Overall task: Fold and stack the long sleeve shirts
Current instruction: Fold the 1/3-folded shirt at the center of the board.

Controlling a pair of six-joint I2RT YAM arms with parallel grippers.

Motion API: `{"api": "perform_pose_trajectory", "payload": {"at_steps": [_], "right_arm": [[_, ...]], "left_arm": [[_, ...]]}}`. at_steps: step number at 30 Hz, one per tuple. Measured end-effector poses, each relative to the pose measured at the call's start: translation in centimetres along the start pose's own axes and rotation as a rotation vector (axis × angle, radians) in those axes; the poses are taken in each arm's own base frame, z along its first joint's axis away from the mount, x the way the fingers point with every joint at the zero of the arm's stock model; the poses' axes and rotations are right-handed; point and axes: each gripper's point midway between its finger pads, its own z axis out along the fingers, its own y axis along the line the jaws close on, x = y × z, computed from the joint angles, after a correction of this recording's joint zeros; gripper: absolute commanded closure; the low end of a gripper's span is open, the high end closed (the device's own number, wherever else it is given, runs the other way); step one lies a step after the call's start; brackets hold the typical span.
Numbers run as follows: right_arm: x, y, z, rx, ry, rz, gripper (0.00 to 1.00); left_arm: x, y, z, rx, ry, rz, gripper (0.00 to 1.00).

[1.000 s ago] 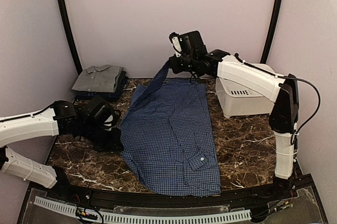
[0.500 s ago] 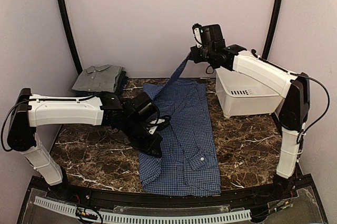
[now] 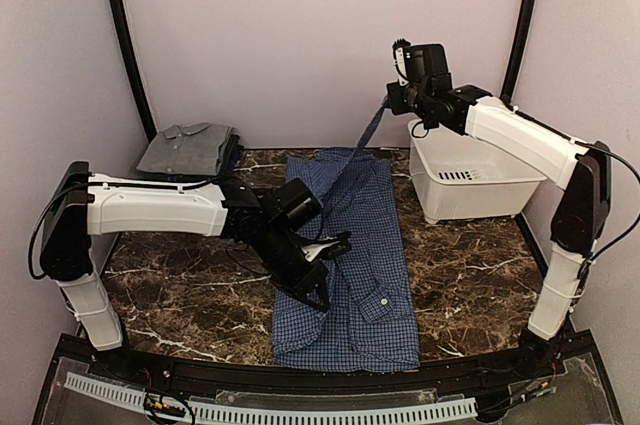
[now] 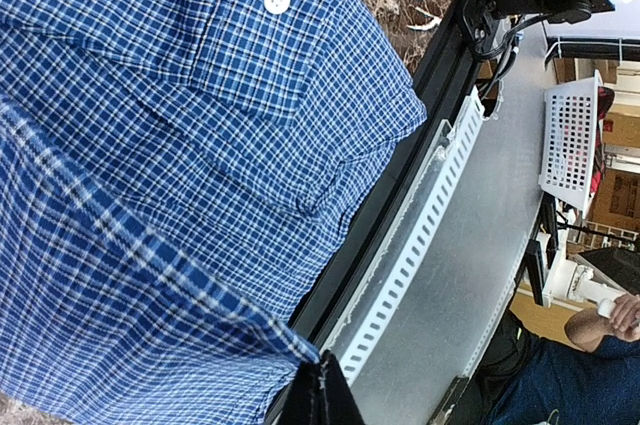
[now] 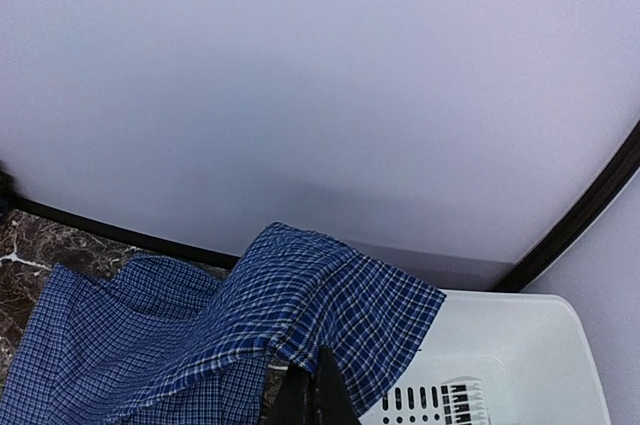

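Observation:
The blue checked long sleeve shirt (image 3: pixel 365 245) lies lengthwise on the marble table, its left side folded over the middle. My left gripper (image 3: pixel 323 295) is low over the shirt's front half, shut on a shirt edge (image 4: pixel 250 320); the pinched cloth meets the closed tips (image 4: pixel 322 390). My right gripper (image 3: pixel 392 103) is raised at the back, shut on a strip of the same shirt that stretches up from the table. In the right wrist view that cloth (image 5: pixel 330 305) drapes over the closed tips (image 5: pixel 318 393). The grey long sleeve shirt (image 3: pixel 187 148) sits folded at the back left.
A white plastic tub (image 3: pixel 462 185) stands at the back right, under my right arm, seen close as a white tub (image 5: pixel 520 355). A black rail and a perforated white strip (image 3: pixel 280 410) run along the front edge. Walls close in the back and sides.
My left gripper has swept right across the table, drawing the shirt's left side over its middle. My right gripper has moved right and up, pulling its strip of shirt taut.

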Motion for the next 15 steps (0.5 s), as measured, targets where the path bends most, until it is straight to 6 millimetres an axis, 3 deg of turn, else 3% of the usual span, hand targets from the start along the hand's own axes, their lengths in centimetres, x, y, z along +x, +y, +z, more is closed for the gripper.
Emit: {"api": "perform_pose_trajectory", "payload": {"at_steps": [15], "right_arm": [[1.1, -2.2, -1.9, 0.065, 0.003, 0.001, 1.0]], "left_arm": [[0.5, -0.4, 1.3, 0.067, 0.062, 0.003, 1.0]]}}
